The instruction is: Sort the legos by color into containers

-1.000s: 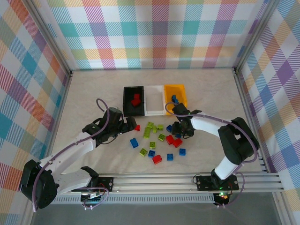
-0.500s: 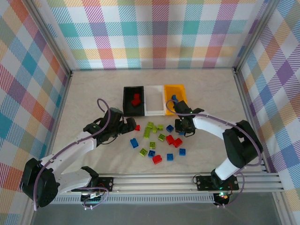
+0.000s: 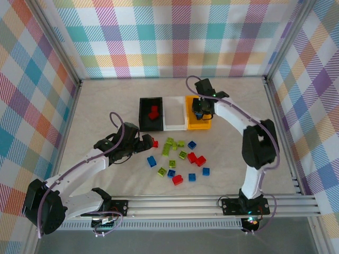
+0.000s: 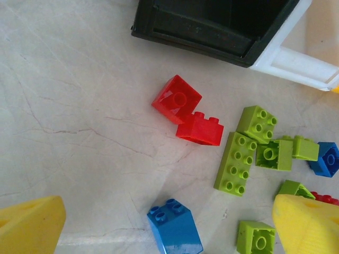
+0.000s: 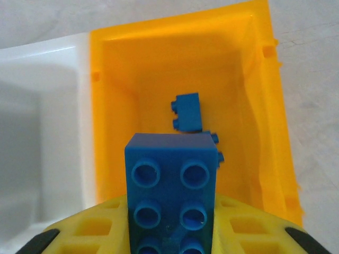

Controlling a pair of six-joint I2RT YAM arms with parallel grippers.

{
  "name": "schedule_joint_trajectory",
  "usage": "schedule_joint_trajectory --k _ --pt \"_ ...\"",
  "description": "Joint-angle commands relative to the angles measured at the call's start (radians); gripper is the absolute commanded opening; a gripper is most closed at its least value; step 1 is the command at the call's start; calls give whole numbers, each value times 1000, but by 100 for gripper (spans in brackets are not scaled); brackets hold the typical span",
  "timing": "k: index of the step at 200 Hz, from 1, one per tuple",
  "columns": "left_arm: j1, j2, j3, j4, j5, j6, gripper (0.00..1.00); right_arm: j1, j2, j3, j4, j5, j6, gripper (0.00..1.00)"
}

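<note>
blue brick (image 5: 172, 185) sits pinched tight in the right end effector (image 3: 202, 107). over the last second that arm has swung from the loose bricks (image 3: 192, 157) in the middle of the tabletop (image 4: 79, 106) to the far side, and it now hangs over the yellow-orange bin (image 5: 267, 116), where another blue brick (image 5: 187, 112) already lies. the grab is done, and what's left for this piece, i judge, is only the release. the left end effector (image 3: 143, 142) stays spread wide and empty, low over two red bricks (image 4: 177, 99) just near of the black bin (image 4: 212, 26).
</note>
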Motion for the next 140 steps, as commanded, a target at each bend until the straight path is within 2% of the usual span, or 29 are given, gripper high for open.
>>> schedule_joint_trajectory --k 1,24,62,83,121,140 --pt "3 -25 7 -48 7 14 100 -15 67 83 -53 11 -15 32" --pt "4 -23 1 -48 15 15 100 -25 100 117 -63 4 -7 37" --pt "6 -15 1 -40 33 22 100 -26 23 56 13 -42 -28 65" --pt "7 -1 11 -35 40 30 100 -23 -37 11 27 -55 -28 74" --pt "6 38 25 -18 88 54 100 9 -180 -145 64 -93 -18 80" --pt "-10 82 45 -30 114 77 95 28 -247 -236 82 -105 -11 81"
